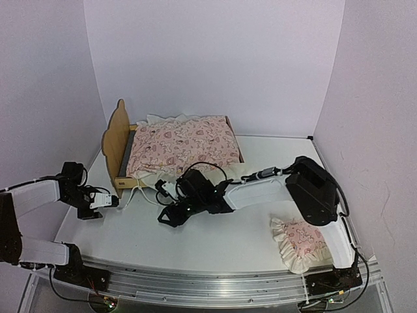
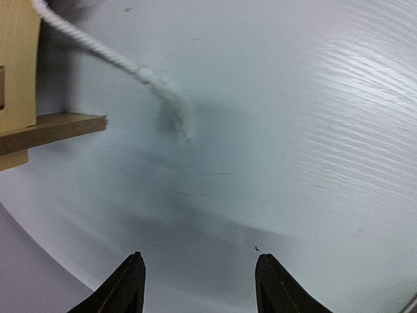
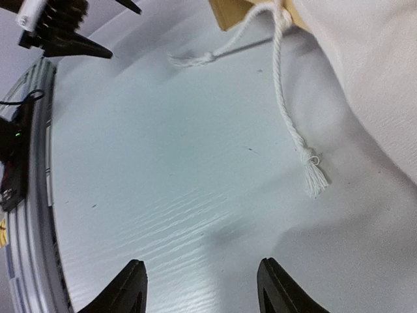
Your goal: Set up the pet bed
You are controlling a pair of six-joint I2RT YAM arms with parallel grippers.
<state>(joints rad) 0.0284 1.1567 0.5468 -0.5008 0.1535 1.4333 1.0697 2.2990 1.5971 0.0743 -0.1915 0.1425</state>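
The pet bed (image 1: 121, 138), light plywood with an ear-shaped headboard, stands at the back left. A pink heart-print mattress (image 1: 186, 145) lies on it, its pale ruffle hanging over the near side. White cords (image 3: 285, 98) tied at the bed's near corner (image 3: 229, 13) trail onto the table, one ending in a tassel (image 3: 315, 177). My left gripper (image 1: 112, 201) is open just left of that corner, and nothing is between its fingers (image 2: 199, 282). My right gripper (image 1: 168, 216) hovers open and empty over the table in front of the bed (image 3: 201, 287).
A small pink ruffled pillow (image 1: 298, 241) lies at the front right beside the right arm's base. White walls close in the table on three sides. A metal rail (image 1: 195, 280) runs along the near edge.
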